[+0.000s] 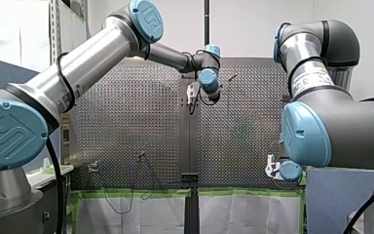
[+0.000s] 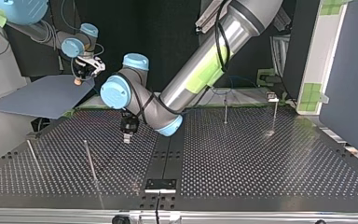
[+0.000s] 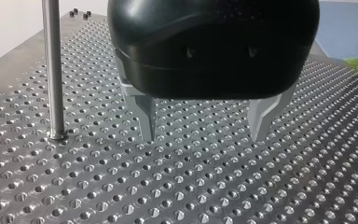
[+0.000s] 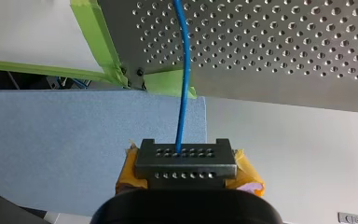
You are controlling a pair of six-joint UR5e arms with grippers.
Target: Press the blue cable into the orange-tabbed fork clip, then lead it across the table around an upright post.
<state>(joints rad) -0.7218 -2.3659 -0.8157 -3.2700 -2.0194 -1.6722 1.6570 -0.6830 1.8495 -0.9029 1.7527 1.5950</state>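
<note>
The blue cable (image 4: 182, 84) runs out from between my right gripper's (image 4: 186, 158) yellow-padded fingers, which are shut on it, and leads off over the taped edge of the perforated table (image 4: 284, 46). In the top view my right gripper (image 2: 81, 74) hangs beyond the table's far left corner, over a blue-grey board. My left gripper (image 3: 205, 133) stands open just above the table with nothing between its metal fingers (image 3: 145, 116), and an upright post (image 3: 51, 70) rises close beside it. The top view shows my left gripper (image 2: 127, 135) left of the table's middle. I cannot make out the orange-tabbed clip.
Several thin upright posts stand on the table: two at the top view's left (image 2: 91, 161) (image 2: 33, 156), and two at the far right (image 2: 225, 109) (image 2: 274, 112). A blue-grey board (image 2: 42, 95) lies off the far left corner. A black strip (image 2: 168, 154) runs down the table's middle.
</note>
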